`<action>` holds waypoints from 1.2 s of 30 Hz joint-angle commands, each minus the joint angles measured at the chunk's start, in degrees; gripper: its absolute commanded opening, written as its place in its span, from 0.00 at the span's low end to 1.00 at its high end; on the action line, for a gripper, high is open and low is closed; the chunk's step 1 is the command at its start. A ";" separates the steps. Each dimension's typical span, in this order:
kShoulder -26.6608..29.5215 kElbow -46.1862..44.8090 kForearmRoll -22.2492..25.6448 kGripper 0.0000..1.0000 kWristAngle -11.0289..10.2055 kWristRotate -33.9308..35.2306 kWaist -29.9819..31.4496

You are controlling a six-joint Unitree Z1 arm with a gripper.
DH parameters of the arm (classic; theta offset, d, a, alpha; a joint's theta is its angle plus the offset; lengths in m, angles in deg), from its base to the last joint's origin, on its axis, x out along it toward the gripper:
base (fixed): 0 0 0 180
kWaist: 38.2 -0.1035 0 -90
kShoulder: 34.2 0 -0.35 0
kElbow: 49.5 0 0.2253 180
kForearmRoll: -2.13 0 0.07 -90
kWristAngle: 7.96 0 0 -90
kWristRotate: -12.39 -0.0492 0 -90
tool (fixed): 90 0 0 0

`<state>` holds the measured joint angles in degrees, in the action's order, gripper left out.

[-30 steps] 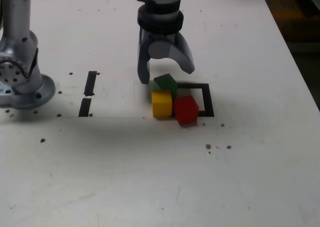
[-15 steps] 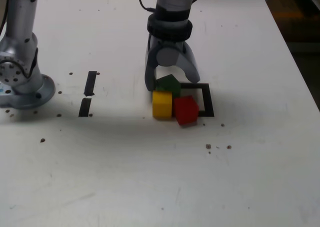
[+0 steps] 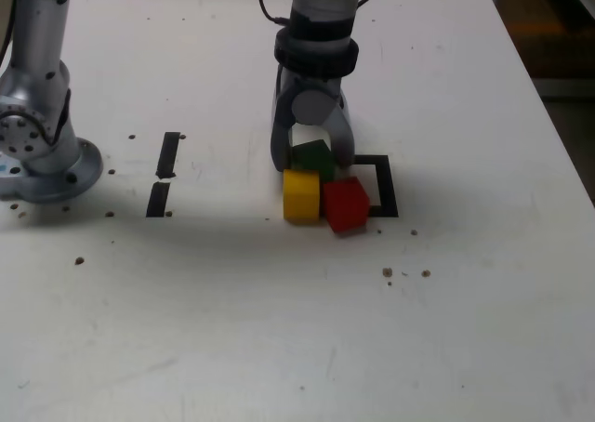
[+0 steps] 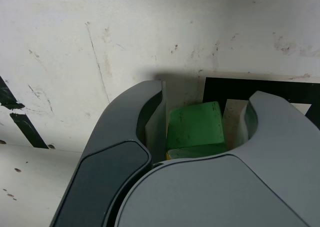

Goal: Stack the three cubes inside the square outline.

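Green cube (image 3: 313, 157) sits between gripper (image 3: 311, 164) jaws at square outline (image 3: 383, 188).

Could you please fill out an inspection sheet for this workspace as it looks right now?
Surface: white table, scuffed, with small brown specks.
Job's things: green cube between the claw's jaws, at the square outline's edge on the exterior view's left; yellow cube in front of it, just outside the outline; red cube beside the yellow, lying over the outline's front edge. None stacked.
Clutter: two short black tape strips.
Grippers: claw lowered around the green cube, jaws nearly closed; a small gap shows on one side in the wrist view.
Cables: dark cables at the arm's wrist.
Surroundings: arm's metal base; dark floor beyond the table.
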<state>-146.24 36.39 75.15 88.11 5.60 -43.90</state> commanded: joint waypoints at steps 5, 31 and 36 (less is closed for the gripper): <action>1.90 -0.85 1.52 0.18 -0.55 -0.06 -0.39; 7.52 -6.35 4.09 0.19 -7.46 -2.93 -18.83; 6.56 -7.48 1.73 0.29 -6.99 -4.09 -19.61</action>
<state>-139.39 29.10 77.09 81.03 1.62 -63.36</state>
